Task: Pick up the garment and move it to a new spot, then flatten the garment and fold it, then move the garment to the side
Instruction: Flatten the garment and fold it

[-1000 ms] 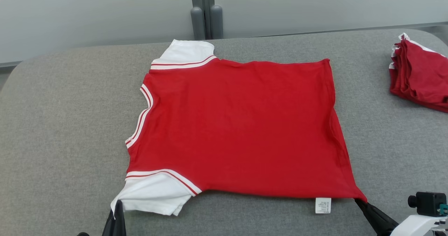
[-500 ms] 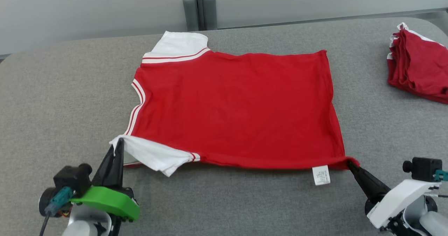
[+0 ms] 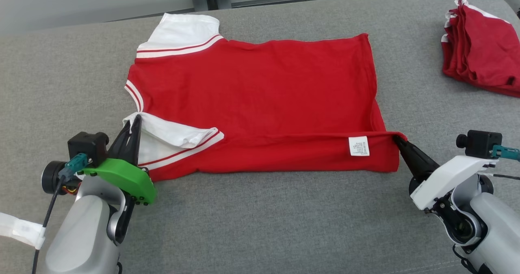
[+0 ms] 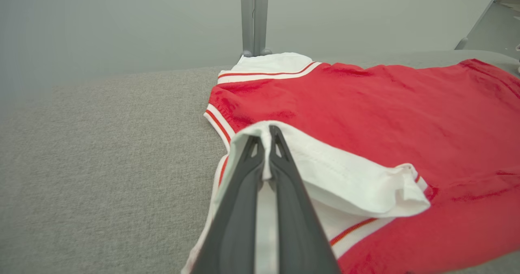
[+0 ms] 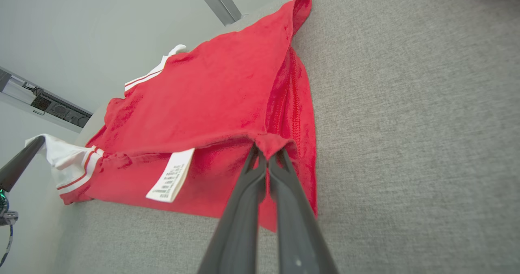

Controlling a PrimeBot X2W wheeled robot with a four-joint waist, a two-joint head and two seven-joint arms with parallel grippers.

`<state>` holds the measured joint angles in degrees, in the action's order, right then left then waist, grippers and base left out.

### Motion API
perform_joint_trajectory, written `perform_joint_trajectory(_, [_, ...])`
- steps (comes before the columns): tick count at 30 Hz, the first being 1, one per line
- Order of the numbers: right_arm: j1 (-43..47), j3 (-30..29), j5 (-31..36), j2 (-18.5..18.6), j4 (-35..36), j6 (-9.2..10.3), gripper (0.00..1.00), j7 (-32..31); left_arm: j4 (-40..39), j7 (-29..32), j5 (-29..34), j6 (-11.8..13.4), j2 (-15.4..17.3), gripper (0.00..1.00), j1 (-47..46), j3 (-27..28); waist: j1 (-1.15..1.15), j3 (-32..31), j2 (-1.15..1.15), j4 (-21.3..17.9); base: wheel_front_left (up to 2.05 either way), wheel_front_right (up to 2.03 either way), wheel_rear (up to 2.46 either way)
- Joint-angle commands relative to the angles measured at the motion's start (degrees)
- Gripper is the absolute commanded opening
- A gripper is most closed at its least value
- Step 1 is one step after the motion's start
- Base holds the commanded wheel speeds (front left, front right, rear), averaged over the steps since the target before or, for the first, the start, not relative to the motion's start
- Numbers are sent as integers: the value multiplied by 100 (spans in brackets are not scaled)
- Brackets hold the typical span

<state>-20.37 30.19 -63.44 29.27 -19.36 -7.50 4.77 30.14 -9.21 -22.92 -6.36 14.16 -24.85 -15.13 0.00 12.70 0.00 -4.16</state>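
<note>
The garment is a red T-shirt with white sleeves, spread on the grey table. Its near edge is lifted and turned back over the body. My left gripper is shut on the near white sleeve, holding it above the red cloth. My right gripper is shut on the near hem corner, just right of the white care label. The far sleeve lies flat.
A stack of folded red garments sits at the table's far right. A grey wall with a vertical post stands behind the table. Bare grey surface lies to the left and in front of the shirt.
Both grippers have carried the near edge of the shirt up and away from me, folding it over the body. The head view has tilted down, so everything sits higher in it.
</note>
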Motion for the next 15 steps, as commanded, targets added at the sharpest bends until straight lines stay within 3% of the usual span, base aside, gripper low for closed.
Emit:
perform_joint_trajectory(1, [-82,19,44,-21,-79,4,84,55,124,-104,88,-15,15,80,-145,-38,0,49,0,-35,0,0,0])
perform_joint_trajectory(2, [-124,46,66,-54,-139,4,100,96,266,-165,86,-23,-6,100,-220,-63,0,46,0,-31,0,0,0])
perform_joint_trajectory(15, [373,112,303,-98,-445,4,100,635,685,-592,-70,-56,-122,100,359,120,0,-244,0,80,0,0,0])
